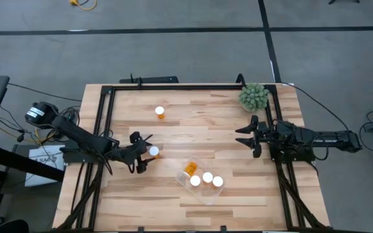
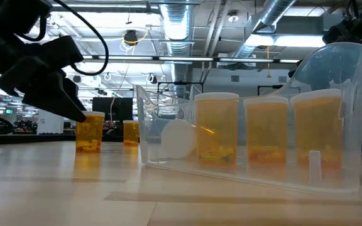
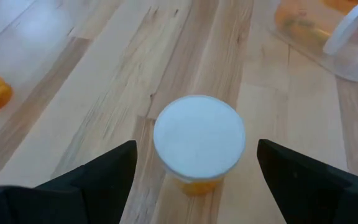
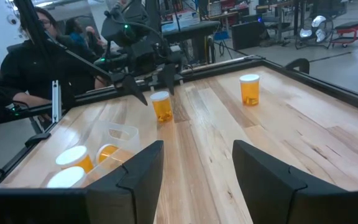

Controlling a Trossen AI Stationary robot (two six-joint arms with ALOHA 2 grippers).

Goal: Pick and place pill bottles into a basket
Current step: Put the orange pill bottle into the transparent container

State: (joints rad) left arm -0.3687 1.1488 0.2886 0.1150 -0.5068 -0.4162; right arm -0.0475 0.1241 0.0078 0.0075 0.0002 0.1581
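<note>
Bottle [image 3: 199, 140], upright near the bench's left edge, stands centred between wide-open left gripper [image 3: 197, 168] fingers; right arm farther.

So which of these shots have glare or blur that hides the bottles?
Low view: bright ceiling lights glare through the clear basket, but its bottles stay readable. Left wrist view: the left gripper fingers are soft and out of focus; the white cap looks washed out. High view: evenly lit.

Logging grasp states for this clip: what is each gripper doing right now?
Left gripper: open, fingers either side of a standing pill bottle, not closed on it.
Right gripper: open, empty, waiting near the table's right edge.
</note>
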